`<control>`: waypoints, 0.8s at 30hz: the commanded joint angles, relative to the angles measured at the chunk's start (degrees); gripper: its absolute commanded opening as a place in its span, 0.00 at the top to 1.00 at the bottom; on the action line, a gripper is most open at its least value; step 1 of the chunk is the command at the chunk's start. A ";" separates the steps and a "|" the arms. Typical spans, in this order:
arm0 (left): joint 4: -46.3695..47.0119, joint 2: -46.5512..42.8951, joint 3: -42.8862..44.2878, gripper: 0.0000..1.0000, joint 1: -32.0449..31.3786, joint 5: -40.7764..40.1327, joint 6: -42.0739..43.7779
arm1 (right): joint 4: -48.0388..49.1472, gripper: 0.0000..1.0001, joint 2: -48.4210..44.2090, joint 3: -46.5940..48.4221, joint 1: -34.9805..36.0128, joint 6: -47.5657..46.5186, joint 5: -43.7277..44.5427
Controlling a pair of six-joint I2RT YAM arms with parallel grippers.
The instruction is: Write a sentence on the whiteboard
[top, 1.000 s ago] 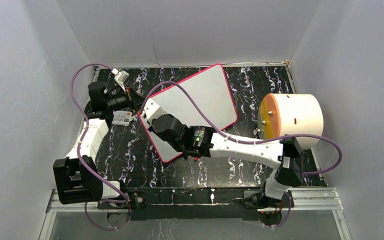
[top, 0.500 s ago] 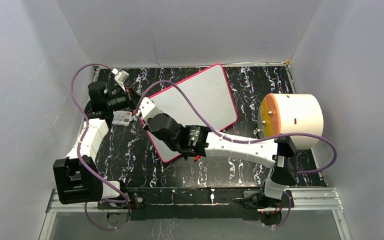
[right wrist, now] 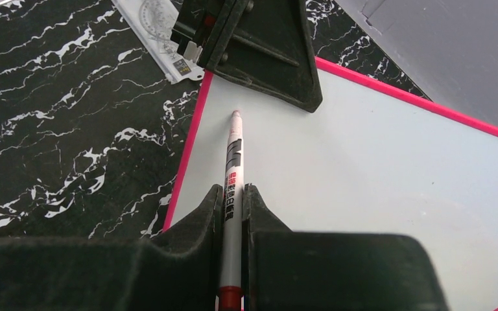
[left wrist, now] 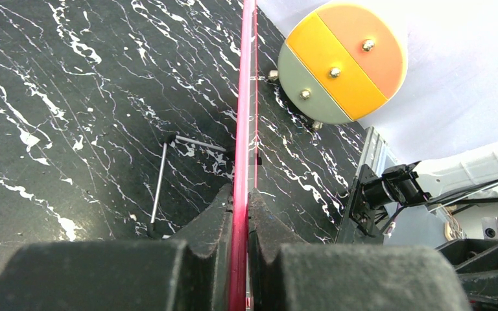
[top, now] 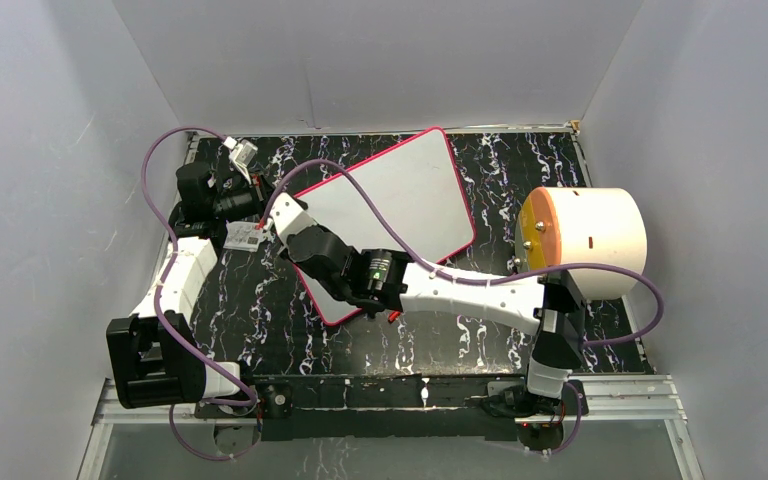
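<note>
Two jaws clenched: left on whiteboard [top: 410,190] rim, right on marker [right wrist: 233,170] beside that rim.

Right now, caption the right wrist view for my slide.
Right end effector holds a marker, tip over the blank whiteboard near its pink-framed corner.

Left arm [top: 186,268] and right arm [top: 470,290]: white moulded links joined by black cylindrical joint housings, with a green indicator light [top: 373,268] on the right arm's wrist housing. A purple cable [top: 600,266] loops loosely along each arm. Left hand [left wrist: 241,194] and right hand [right wrist: 232,191]: matte black, wedge-shaped fingers with a grainy surface.
</note>
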 commanded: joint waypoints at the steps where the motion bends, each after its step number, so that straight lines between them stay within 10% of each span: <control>1: -1.49 1.33 -1.09 1.00 0.55 -6.62 3.92 | 1.52 1.00 0.53 3.71 0.47 -0.37 1.82; 24: -1.40 1.27 -1.08 1.00 0.62 -6.61 3.88 | -8.81 1.00 4.19 7.96 0.53 4.12 2.55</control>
